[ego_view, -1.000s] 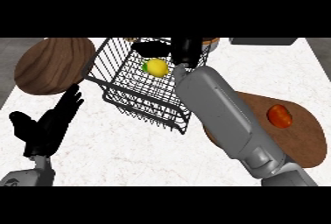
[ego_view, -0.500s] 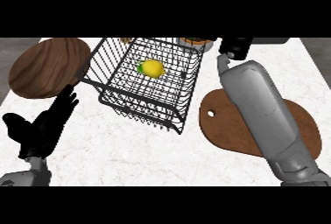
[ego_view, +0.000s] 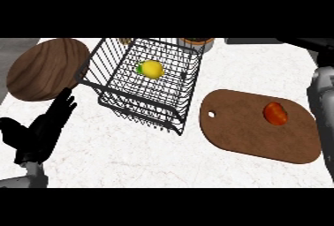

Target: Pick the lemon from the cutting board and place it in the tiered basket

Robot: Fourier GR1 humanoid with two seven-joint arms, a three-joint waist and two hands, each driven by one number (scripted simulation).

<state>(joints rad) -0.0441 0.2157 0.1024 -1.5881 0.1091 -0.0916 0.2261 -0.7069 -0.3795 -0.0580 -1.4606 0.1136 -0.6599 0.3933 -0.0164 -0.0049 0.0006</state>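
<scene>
The yellow lemon [ego_view: 152,69] lies inside the black wire tiered basket [ego_view: 115,105], which stands at the counter's upper middle. No hand touches it. The brown cutting board [ego_view: 248,132] lies to the right of the basket, with a red, tomato-like fruit [ego_view: 276,113] on it. My left hand [ego_view: 39,130] rests open at the lower left, fingers up, apart from the basket. My right forearm [ego_view: 324,86] runs along the right edge. A dark shape at the top right corner looks like my right hand [ego_view: 312,43], mostly cut off.
A round wooden board [ego_view: 46,68] lies at the upper left, beside the basket. A jar with an orange top [ego_view: 196,42] stands just behind the basket. Bare white marble counter [ego_view: 130,154] stretches below the basket and the cutting board.
My right arm has pulled away from the basket and swung to the right edge, leaving the lemon in the basket and uncovering the cutting board. The left hand stayed where it was.
</scene>
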